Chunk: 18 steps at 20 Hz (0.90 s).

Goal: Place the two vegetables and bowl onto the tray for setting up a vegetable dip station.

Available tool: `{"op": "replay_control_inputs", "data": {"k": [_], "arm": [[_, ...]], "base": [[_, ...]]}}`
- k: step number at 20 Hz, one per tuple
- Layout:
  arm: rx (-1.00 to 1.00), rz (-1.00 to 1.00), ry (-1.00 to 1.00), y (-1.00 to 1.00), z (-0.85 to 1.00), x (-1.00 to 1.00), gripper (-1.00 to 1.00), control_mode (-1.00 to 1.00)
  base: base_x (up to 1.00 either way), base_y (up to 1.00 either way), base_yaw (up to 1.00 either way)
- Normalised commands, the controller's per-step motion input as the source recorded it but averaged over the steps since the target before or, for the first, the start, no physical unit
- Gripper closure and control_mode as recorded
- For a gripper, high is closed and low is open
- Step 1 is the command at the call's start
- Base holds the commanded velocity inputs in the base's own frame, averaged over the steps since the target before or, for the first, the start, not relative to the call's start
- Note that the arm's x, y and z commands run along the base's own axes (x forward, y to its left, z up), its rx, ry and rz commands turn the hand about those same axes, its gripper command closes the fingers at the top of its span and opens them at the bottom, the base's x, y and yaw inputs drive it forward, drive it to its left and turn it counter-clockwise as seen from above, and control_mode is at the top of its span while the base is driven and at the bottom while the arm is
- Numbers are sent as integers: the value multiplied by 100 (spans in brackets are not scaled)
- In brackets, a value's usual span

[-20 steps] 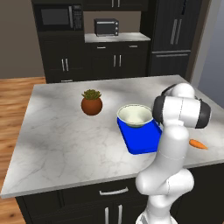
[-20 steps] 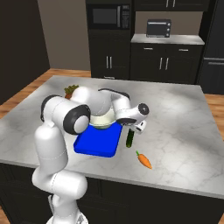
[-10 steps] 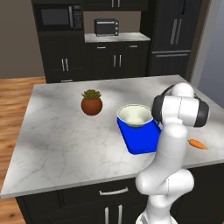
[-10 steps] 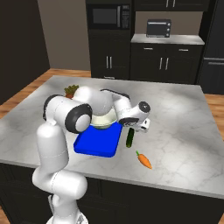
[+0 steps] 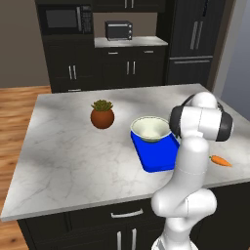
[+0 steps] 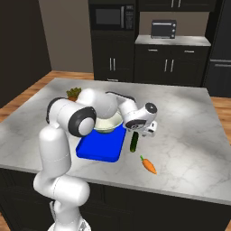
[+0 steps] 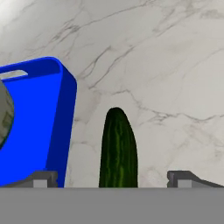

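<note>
From the left base view my arm rises in front of the tray; the bowl sits on the tray's far end, the carrot lies on the counter to the tray's right, and the plant stands well to its left. From the right base view my gripper hangs over the cucumber, which lies on the counter just beside the tray's right edge; the carrot lies nearer, apart from the tray. In the hand view my fingers are spread wide, grasping nothing; the cucumber lies between them, beside the tray's rim.
</note>
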Motion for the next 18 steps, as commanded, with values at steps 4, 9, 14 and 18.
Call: {"op": "replay_control_inputs", "data": {"k": [4, 9, 14, 18], "arm": [[-4, 0, 1, -12, -2, -6, -100, -100], [-2, 0, 2, 0, 0, -3, -100, -100], [-1, 0, 0, 0, -13, -8, -100, -100], [0, 3, 0, 0, -19, -20, -100, -100]], "base": [[0, 0, 0], [0, 0, 0], [0, 0, 0], [0, 0, 0]]}}
